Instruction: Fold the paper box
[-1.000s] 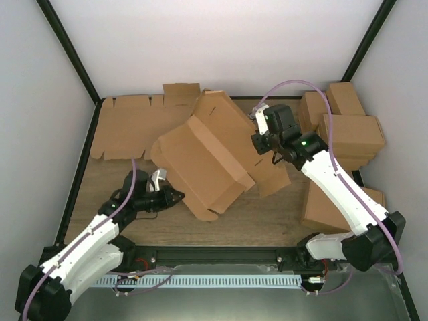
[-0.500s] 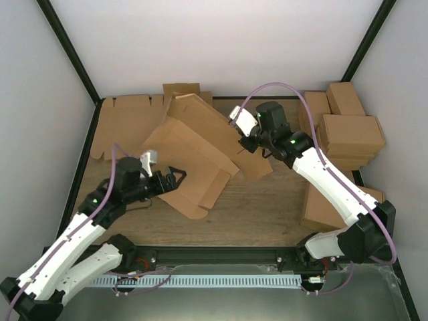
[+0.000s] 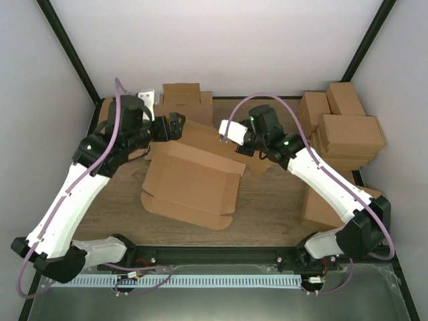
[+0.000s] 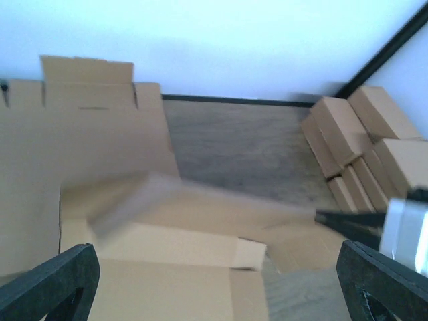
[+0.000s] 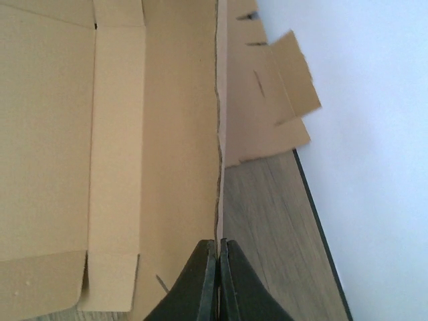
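The paper box [image 3: 190, 184] lies partly open in the middle of the table, its base flat and its back panel raised. My right gripper [image 3: 241, 144] is shut on the top edge of that raised panel. In the right wrist view the fingertips [image 5: 219, 251] pinch the thin cardboard edge, with the paper box's [image 5: 134, 134] inside on the left. My left gripper [image 3: 177, 126] hangs above the box's back left corner, open and holding nothing. In the left wrist view its fingers [image 4: 50, 281] stand wide apart over the box [image 4: 167, 267].
A bundle of flat notched cardboard sheets [image 3: 180, 93] lies at the back left, also visible as sheets [image 4: 87, 120] and sheets [image 5: 267, 100]. Closed brown cartons [image 3: 348, 127] are stacked at the right, with another carton [image 3: 328, 207] nearer. Black frame posts and white walls bound the table.
My left gripper opened, let go of the box and swung up to the back left. The box dropped flatter and slid left as my right gripper moved left with the panel.
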Controlling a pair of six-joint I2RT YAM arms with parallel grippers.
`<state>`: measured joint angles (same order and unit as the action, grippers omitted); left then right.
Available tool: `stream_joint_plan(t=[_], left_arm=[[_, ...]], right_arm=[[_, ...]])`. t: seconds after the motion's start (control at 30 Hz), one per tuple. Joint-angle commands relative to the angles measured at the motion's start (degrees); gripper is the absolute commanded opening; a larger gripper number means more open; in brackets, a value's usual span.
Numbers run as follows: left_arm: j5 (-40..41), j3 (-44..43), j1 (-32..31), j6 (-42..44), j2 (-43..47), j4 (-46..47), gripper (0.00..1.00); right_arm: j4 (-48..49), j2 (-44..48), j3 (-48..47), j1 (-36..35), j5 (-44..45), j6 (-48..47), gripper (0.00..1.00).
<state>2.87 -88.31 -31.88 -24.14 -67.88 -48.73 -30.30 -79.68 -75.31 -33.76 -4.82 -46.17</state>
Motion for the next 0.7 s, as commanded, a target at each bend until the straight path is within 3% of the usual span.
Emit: stream_joint_plan(t=[0.0,0.13,0.27,0.4,0.67], left_arm=[[5.1,-7.2,2.3,5.5,-3.7,-5.3,1.00],[1.7,-9.1,7.4,6.1,-4.3,-5.8,1.00],[-11.8,-8.8,16.2,6.9,-5.2,-5.9,1.00],[-22.2,-5.3,16.6,10.4,-7.0,-4.8,1.00],[-34.9,4.7,16.1,15.8,-8.6,-0.2,0.99]], right_arm=[[0.4,1.1,1.5,-3.2,-3.5,-11.3,0.01],[1.7,1.2,1.3,-3.6,-3.3,-14.7,0.01],[0.4,1.0,0.3,-4.5,-1.4,-22.6,0.01],[0.5,1.5,3.3,-7.0,-0.8,-31.4,0.01],[10.4,0.5,10.6,-9.7,2.9,-30.4,0.07]])
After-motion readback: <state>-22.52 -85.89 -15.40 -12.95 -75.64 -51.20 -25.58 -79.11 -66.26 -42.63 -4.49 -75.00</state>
